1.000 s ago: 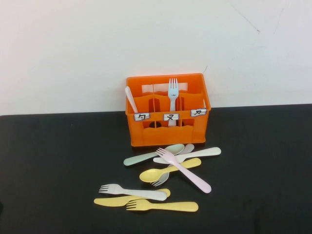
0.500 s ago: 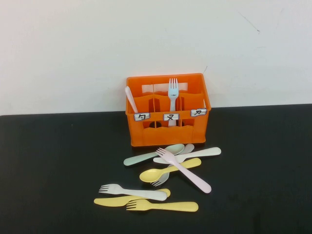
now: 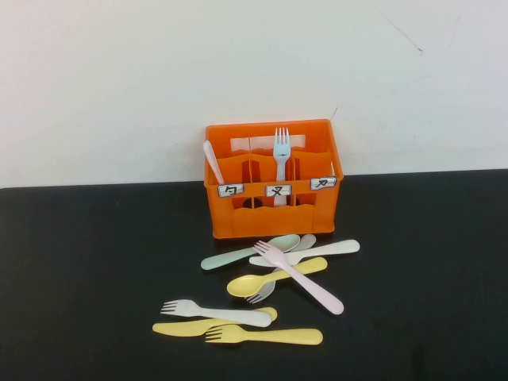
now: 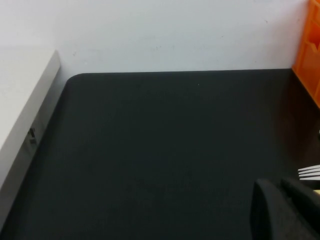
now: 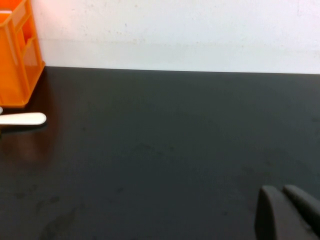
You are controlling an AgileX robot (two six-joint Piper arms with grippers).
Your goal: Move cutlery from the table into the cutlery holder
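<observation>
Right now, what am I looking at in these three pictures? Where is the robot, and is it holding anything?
The robot has two arms, each with an end effector for grabbing. One picture looks down from a raised camera; no arm shows there. The other two come from cameras on the wrists. The left end effector and right end effector are those dark shapes, both shut, holding nothing, high over the black table. An orange crate already holds a blue fork and a pale handle. In front lie loose pieces, like a pink fork, a yellow spoon and a white fork.
</observation>
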